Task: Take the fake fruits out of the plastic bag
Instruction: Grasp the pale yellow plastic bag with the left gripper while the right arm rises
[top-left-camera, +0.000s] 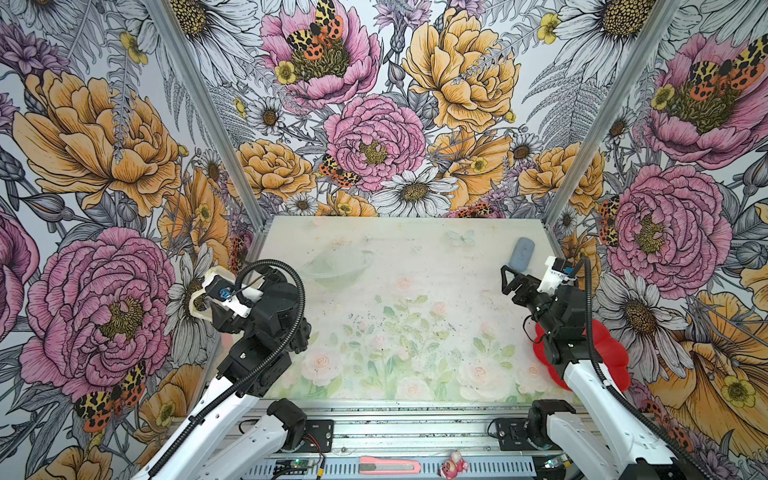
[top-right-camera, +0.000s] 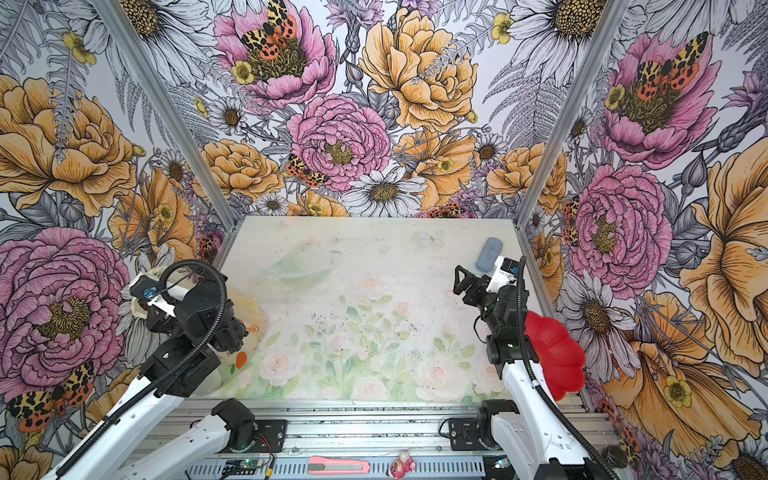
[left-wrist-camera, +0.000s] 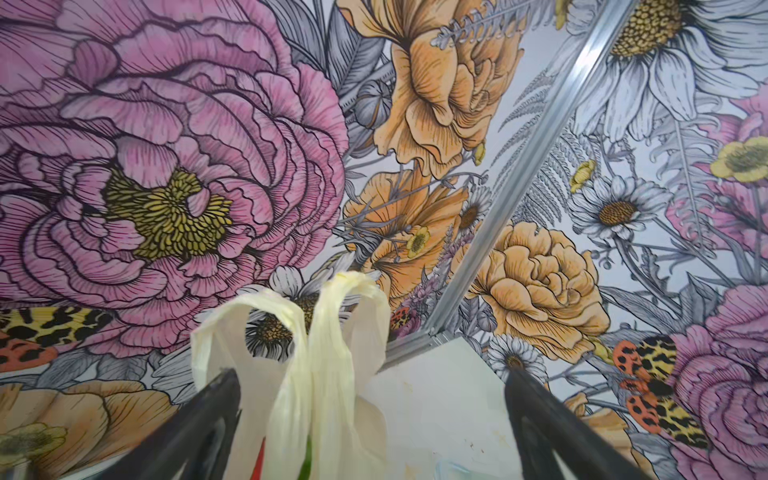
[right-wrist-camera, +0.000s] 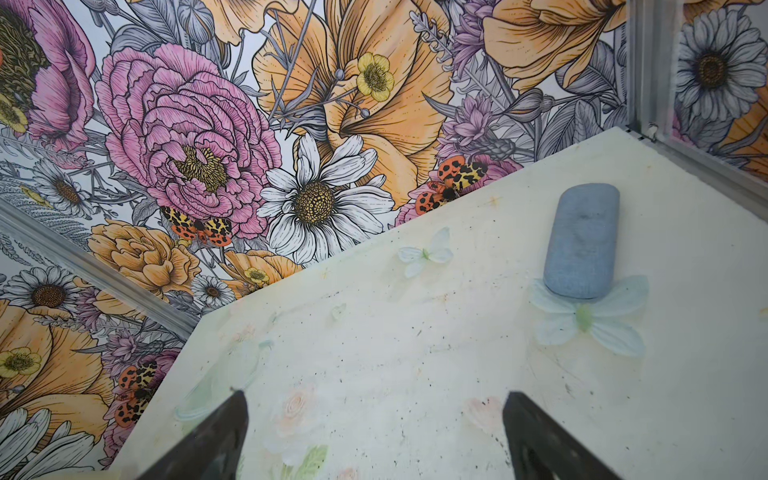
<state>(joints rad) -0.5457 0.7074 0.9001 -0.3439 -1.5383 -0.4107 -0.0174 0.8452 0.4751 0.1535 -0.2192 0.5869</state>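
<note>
The plastic bag (top-right-camera: 251, 309) lies at the table's left edge, mostly hidden under my left arm. In the left wrist view its two cream loop handles (left-wrist-camera: 324, 332) stand upright between the fingers of my left gripper (left-wrist-camera: 370, 372), nearer one finger. That gripper is open and holds nothing. The fake fruits are hidden inside the bag; only a red streak (left-wrist-camera: 259, 457) and a green one (left-wrist-camera: 305, 461) show through the plastic. My right gripper (top-left-camera: 509, 282) (right-wrist-camera: 374, 395) hovers open and empty over the right side of the table.
A blue-grey oblong pad (top-left-camera: 521, 252) lies at the back right. A red flower-shaped plate (top-right-camera: 557, 353) sits under my right arm. A clear shallow dish (top-left-camera: 336, 266) rests at the back centre-left. A pink box cutter (top-left-camera: 388, 465) lies on the front rail.
</note>
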